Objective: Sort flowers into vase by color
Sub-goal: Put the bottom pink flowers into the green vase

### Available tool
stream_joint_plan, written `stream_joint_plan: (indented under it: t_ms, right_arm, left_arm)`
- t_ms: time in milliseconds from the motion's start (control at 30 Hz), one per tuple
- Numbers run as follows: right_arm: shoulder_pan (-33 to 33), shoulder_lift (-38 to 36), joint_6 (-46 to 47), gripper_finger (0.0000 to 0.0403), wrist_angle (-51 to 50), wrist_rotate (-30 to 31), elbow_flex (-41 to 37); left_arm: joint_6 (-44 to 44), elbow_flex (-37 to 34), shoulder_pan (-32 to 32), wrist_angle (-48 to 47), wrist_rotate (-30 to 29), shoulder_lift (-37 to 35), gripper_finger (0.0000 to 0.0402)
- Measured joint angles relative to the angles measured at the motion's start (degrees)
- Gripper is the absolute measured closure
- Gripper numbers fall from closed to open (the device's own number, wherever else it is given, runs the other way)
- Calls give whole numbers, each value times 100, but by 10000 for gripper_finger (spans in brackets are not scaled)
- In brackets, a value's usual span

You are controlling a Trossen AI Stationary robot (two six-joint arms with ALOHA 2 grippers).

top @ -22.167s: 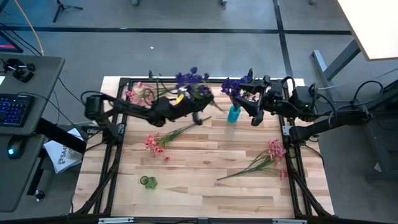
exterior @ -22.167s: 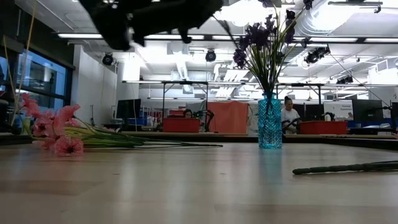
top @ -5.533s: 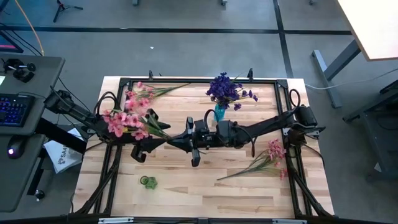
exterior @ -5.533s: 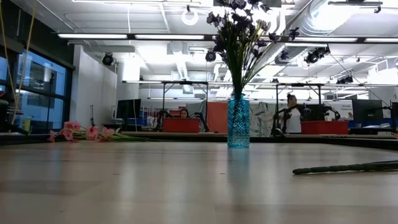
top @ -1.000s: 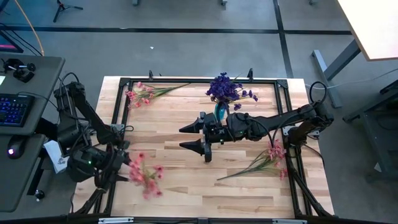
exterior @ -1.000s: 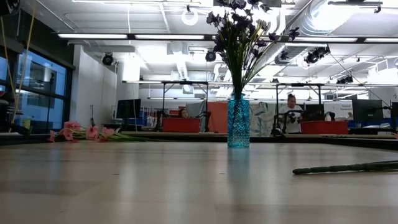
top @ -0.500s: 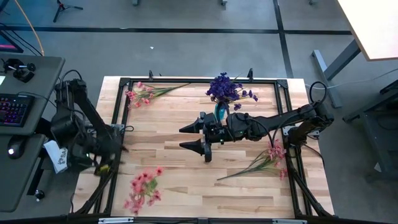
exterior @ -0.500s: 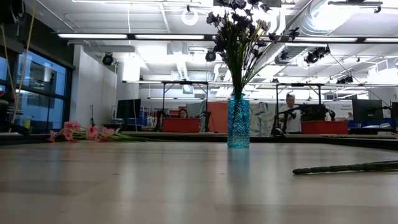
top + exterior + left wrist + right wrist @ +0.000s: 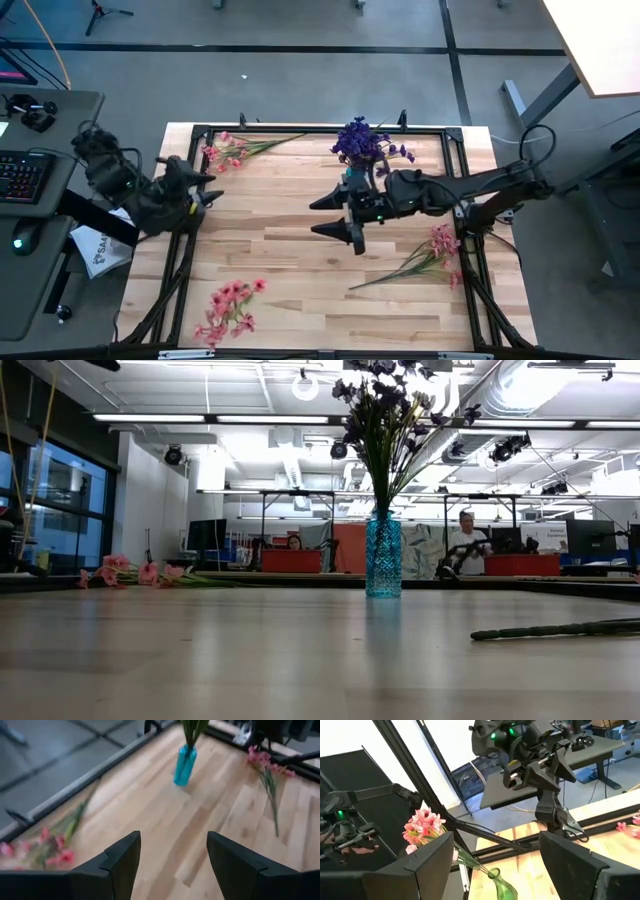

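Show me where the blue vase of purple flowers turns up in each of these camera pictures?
High view: blue vase at the table's far middle, under its purple flowers.
Low view: vase standing upright, centre.
Left wrist view: vase near the top, middle.
Right wrist view: not in it.
Shared landmark: the pink sprig lying near the vase.

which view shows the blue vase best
The low view: the blue vase stands whole and side-on, purple flowers rising from it. High view hides most of it under blossoms; left wrist shows it tilted, cropped.
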Motion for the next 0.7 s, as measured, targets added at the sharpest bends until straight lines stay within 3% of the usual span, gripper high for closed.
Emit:
stream_joint_plan:
  t_ms: [233, 400, 533, 700]
  right_arm:
    - [137, -128, 438, 116, -1770, -17, 2]
    - [508, 127, 1613, 116, -3826, 570, -48]
    - [936, 165, 3607, 116, -4437, 432, -822]
    - [1699, 152, 6926, 116, -4004, -116, -2146]
  left_arm:
    - [1683, 0, 1237, 1395, 1045, 178, 186]
    - [2793, 0, 2229, 1675, 1632, 473, 186]
    - [3327, 0, 2953, 1676, 2057, 640, 186]
    - [3664, 0, 3467, 1768, 2413, 651, 186]
